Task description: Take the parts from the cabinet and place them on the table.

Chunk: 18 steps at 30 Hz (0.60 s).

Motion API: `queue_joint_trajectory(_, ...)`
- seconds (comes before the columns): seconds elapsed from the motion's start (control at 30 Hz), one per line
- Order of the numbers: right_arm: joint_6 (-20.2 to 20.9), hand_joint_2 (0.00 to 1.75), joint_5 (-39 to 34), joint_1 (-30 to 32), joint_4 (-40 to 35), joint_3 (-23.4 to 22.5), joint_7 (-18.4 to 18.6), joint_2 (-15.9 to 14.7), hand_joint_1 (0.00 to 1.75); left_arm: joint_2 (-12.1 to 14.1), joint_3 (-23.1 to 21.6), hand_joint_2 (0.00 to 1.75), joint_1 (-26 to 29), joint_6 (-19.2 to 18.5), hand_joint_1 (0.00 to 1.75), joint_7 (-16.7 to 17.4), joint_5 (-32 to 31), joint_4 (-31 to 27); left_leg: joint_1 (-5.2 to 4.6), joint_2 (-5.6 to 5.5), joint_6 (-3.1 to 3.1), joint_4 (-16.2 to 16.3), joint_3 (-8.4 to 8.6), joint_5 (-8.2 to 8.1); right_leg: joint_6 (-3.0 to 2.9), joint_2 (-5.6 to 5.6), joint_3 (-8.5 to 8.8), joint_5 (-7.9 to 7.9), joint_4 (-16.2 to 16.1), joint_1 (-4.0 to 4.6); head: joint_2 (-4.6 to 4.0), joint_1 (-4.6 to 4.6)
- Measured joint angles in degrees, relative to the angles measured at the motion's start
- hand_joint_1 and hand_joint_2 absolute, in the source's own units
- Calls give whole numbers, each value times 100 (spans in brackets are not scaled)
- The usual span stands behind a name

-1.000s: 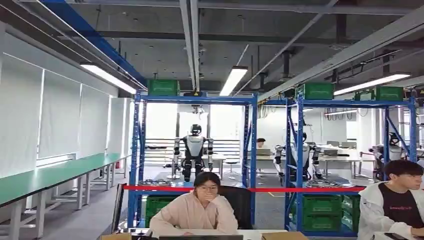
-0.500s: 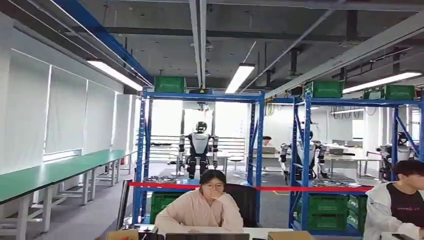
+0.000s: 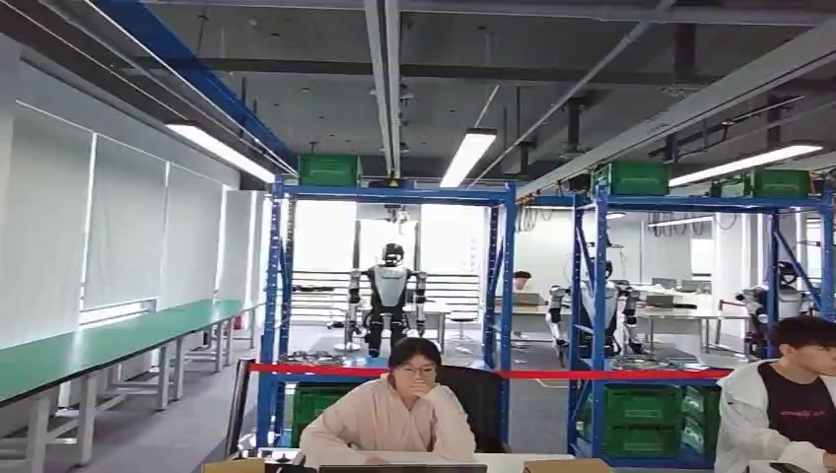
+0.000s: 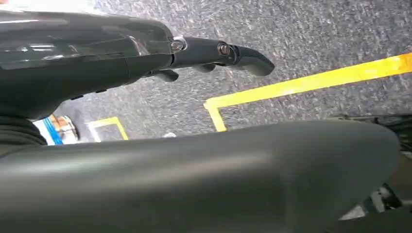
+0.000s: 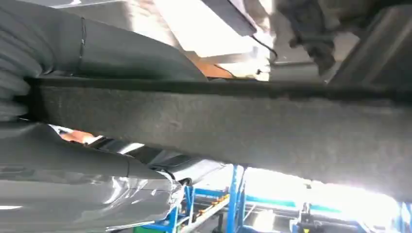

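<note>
Far left, one long green table (image 3: 108, 340) is running along the wall. Next, the left blue rack (image 3: 281, 296) is standing w/ one green crate (image 3: 330, 169) on top. On its low shelf some dark bits (image 3: 311, 357) are lying. These may be the parts, but they're too small & far to be sure. A 2nd blue rack (image 3: 596, 296) is standing to the right, w/ more dark bits (image 3: 631, 363) on its shelf. So 2 racks. Three other robots are standing far behind them. Two people are sitting at the near desk (image 3: 513, 459), one in the middle (image 3: 389, 419), one at the right edge (image 3: 779, 404).

I'm guessing the parts are hard metal: stiff, a bit heavy, maybe slippy. Best to be taking each one round its middle w/ a firm hold.

The left hand (image 4: 145, 53) is hanging over the grey floor (image 4: 316, 34) by a yellow line (image 4: 301, 85), fingers (image 4: 243, 53) stretched out, holding nothing. The right hand (image 5: 87, 189) is up close to a grey bar (image 5: 243, 126); can't tell if it's gripping.
</note>
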Motion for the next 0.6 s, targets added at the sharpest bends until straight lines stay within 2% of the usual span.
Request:
queue_joint_trajectory(0.07, -41, 175, 153, 0, 164, 98, 94, 4, 175, 0, 2, 175, 9, 2, 0, -2, 9, 0, -19, -4, 59, 5, 3, 2, 17, -7, 11, 4, -18, -11, 0, 0)
queue_joint_trajectory(0.1, -55, 175, 220, 2, 220, 140, 145, 4, 175, -7, 4, 175, 12, 2, 0, -2, 15, 0, 19, -1, 93, -17, 19, 16, 55, -6, 1, -41, 7, -16, 0, 0)
queue_joint_trajectory(0.13, -77, 175, 305, -2, 283, 182, 211, 4, 175, -2, 7, 175, 7, 11, 0, -4, 17, 0, 28, -1, 126, -18, 23, 15, 93, -8, -38, -154, 152, -23, 0, 0)
queue_joint_trajectory(0.17, -107, 175, 375, -11, 342, 217, 276, 7, 175, 0, 7, 175, -1, 24, 0, -9, 42, 0, 29, -2, 150, -18, 28, 9, 120, -7, -184, -354, 490, -42, 0, 0)
queue_joint_trajectory(0.23, -162, 175, 501, 15, 464, 286, 392, 24, 175, 0, 7, 175, -1, 24, 0, -24, 48, 0, 27, -2, 167, -17, 37, -2, 155, -8, -623, -750, 1427, -56, 0, 0)
queue_joint_trajectory(0.27, -175, 175, 534, 41, 510, 302, 440, 39, 175, 0, 9, 175, 5, 24, 0, -22, 50, 0, 27, -1, 169, -16, 42, -5, 161, -8, -788, -826, 1751, -57, 0, 0)
queue_joint_trajectory(0.3, -186, 175, 569, 69, 547, 321, 472, 50, 175, 0, 9, 175, 9, 24, 0, -22, 50, 0, 27, -2, 171, -16, 51, -9, 159, -8, -839, -771, 1800, -59, 0, 0)
queue_joint_trajectory(0.33, -197, 175, 617, 89, 571, 348, 516, 57, 175, 0, 11, 175, 9, 24, 0, -22, 54, 0, 26, -5, 175, -16, 63, -16, 149, -7, -750, -587, 1573, -58, 0, 0)
queue_joint_trajectory(0.4, -210, 175, 692, 87, 591, 385, 589, 92, 175, -2, 13, 175, 3, 24, 0, -24, 63, 0, 15, -10, 162, -17, 104, -36, 85, -7, -298, -32, 562, -49, 0, 0)
queue_joint_trajectory(0.43, -212, 175, 720, 79, 591, 392, 617, 107, 175, -4, 15, 175, 0, 24, 0, -28, 68, 0, 16, -10, 146, -24, 115, -47, 39, -7, -101, 123, 85, -35, 0, 0)
queue_joint_trajectory(0.47, -203, 175, 755, 75, 593, 396, 634, 127, 175, -18, 22, 175, -6, 24, 0, -37, 83, 2, -7, -10, 128, -30, 104, -46, 22, -3, -44, 70, 42, -1, 0, -2)
queue_joint_trajectory(0.57, -127, 175, 842, 81, 604, 394, 658, 159, 175, -22, 39, 175, 9, 13, 0, -42, 109, 4, 12, -8, 34, -89, 114, -21, -23, 9, -49, 55, -9, 14, 2, 0)
queue_joint_trajectory(0.6, -96, 175, 864, 79, 611, 385, 656, 166, 175, -22, 39, 175, 9, 4, 0, -44, 116, 4, -17, -13, -12, -127, 146, -15, -73, 2, -3, 98, -115, -14, 2, 0)
